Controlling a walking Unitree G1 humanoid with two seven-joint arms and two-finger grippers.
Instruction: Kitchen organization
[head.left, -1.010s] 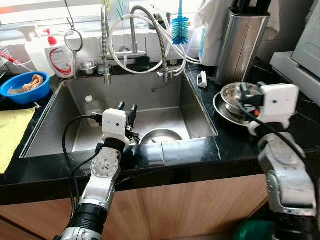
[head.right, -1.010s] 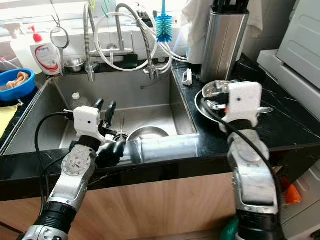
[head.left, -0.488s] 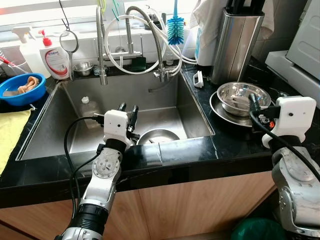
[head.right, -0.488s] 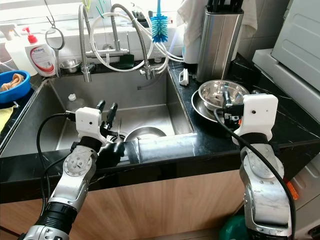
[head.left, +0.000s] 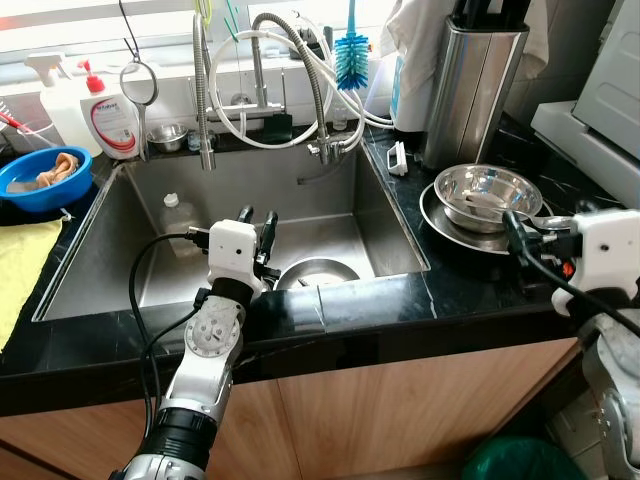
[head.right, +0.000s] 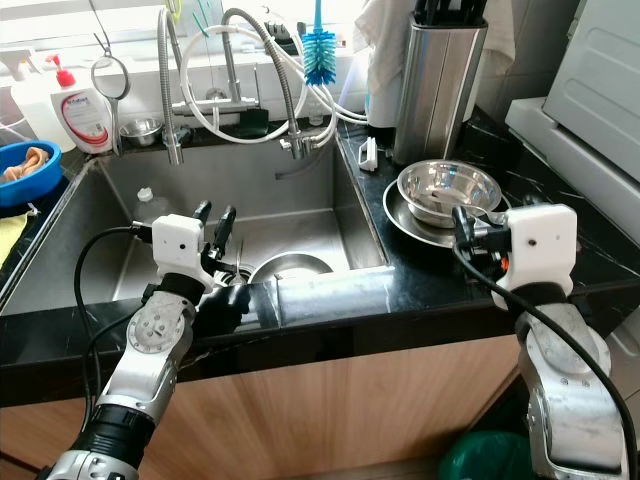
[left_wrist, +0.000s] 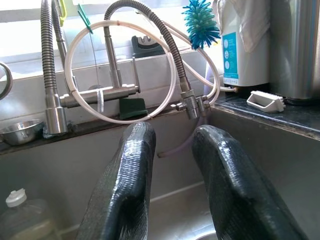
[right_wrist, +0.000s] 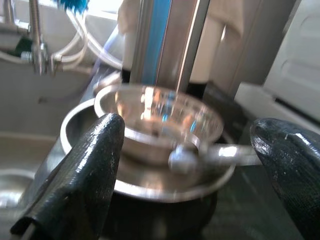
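**A:** Steel, and polished, so I expect it to be stiff, light and slippery. The bowl (head.right: 448, 190) sits in a wider pan (head.right: 405, 217) on the worktop (head.right: 560, 255), right of the sink (head.right: 130, 240), just in front of the tall canister (head.right: 435, 80).

**B:** Where do I take it?

**A:** By the rim, one finger inside and one outside. I judge the curved wall would squirt out of a pinch lower down. It won't break, though it would clatter and may drag the pan along if they stick.

**B:** My right end effector (right_wrist: 185, 165)?

**A:** Released, fingers (right_wrist: 82, 170) spread wide, near the stack on its front side and touching nothing. My left end effector (left_wrist: 170, 175) is also released, with a narrower gap, empty, held over the sink's front edge.

**B:** Anything the wrist gives me that the head does not?

**A:** The right wrist view, though blurred, shows a handle (right_wrist: 225, 152) lying across the pan's near rim between my fingers; from the head it is only partly hidden behind my own gripper. The head views give the layout: another bowl (head.left: 318, 271) in the sink bottom, a blue bowl (head.left: 40, 175) far left. The left wrist view adds the tap hoses (left_wrist: 120, 80) and the brush (left_wrist: 201, 22).
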